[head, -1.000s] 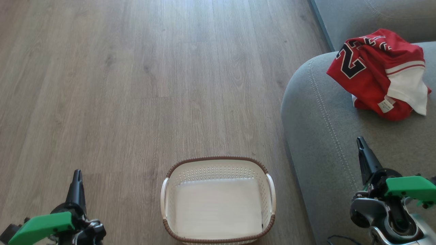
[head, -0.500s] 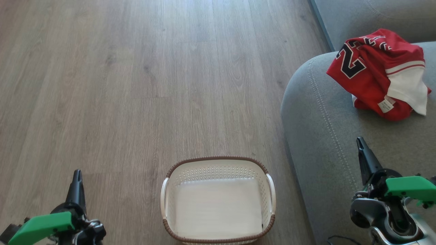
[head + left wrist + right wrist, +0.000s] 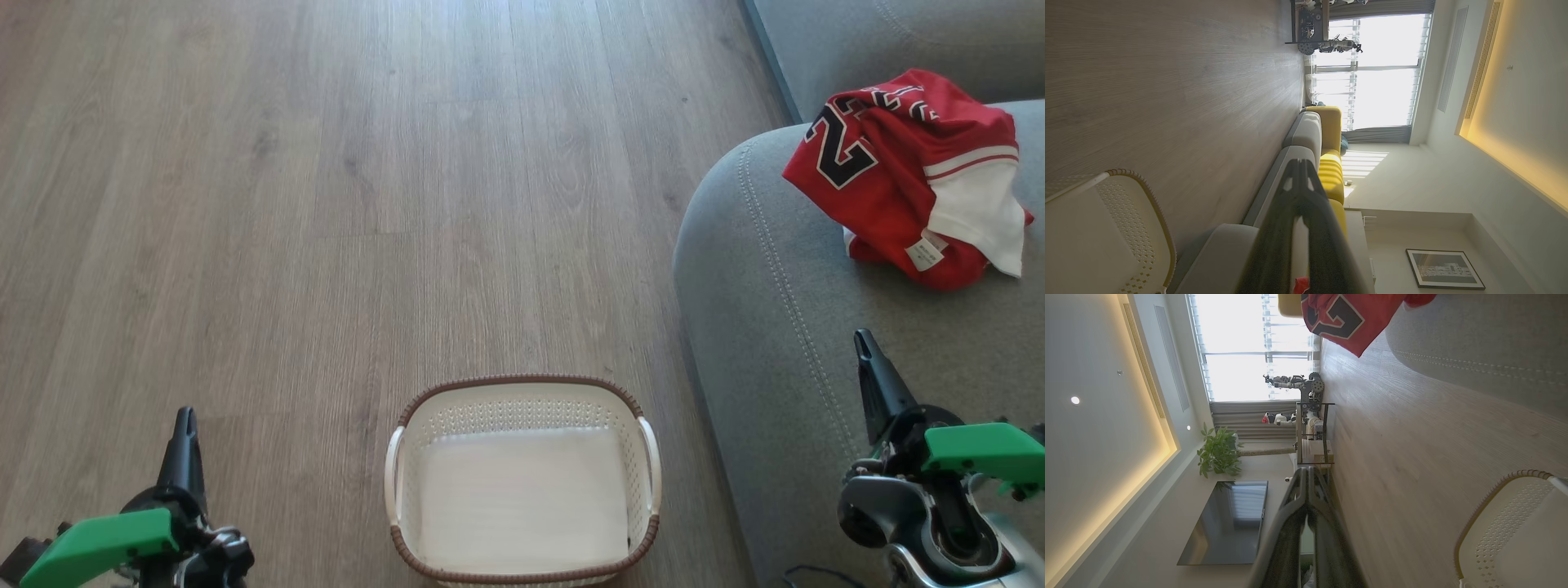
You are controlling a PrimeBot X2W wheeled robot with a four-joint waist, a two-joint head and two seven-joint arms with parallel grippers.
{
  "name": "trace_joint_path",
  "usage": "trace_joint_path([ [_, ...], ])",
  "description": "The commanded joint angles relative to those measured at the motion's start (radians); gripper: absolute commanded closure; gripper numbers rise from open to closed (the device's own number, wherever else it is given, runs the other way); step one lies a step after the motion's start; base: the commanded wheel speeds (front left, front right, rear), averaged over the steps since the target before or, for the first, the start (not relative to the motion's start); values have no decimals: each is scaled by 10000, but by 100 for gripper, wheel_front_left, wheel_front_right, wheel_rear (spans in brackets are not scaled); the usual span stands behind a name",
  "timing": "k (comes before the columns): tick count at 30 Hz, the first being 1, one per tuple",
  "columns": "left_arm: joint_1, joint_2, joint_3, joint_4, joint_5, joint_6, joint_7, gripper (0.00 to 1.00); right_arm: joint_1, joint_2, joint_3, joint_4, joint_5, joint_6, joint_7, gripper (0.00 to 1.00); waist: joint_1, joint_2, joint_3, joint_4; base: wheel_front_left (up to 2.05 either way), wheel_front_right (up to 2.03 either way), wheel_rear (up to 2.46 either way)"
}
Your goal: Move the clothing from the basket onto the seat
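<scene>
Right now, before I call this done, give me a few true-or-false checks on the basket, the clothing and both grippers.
1. The basket is empty. True.
2. The clothing lies on the floor. False: it lies bunched on the seat.
3. The left gripper grips a garment. False: it is shut on nothing, over the floor.
4. The basket stands on the floor, to the left of the seat. True.
5. The right gripper touches the clothing. False: it is shut and apart from the clothing, nearer the robot.
</scene>
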State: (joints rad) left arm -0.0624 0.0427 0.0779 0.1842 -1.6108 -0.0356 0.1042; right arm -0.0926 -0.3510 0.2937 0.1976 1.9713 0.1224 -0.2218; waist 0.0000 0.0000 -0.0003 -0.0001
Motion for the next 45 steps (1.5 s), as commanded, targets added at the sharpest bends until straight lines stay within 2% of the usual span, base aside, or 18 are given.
trace_joint_path([
  [1,-378,94,352,-355,2,-77,57,100,-416,-278,115,-382,36,83,-112,100,0,0,0,0,0,0,0],
  [45,-379,90,358,-356,7,-77,62,100,-421,-310,155,-400,69,83,-149,100,0,0,1,0,0,0,0],
])
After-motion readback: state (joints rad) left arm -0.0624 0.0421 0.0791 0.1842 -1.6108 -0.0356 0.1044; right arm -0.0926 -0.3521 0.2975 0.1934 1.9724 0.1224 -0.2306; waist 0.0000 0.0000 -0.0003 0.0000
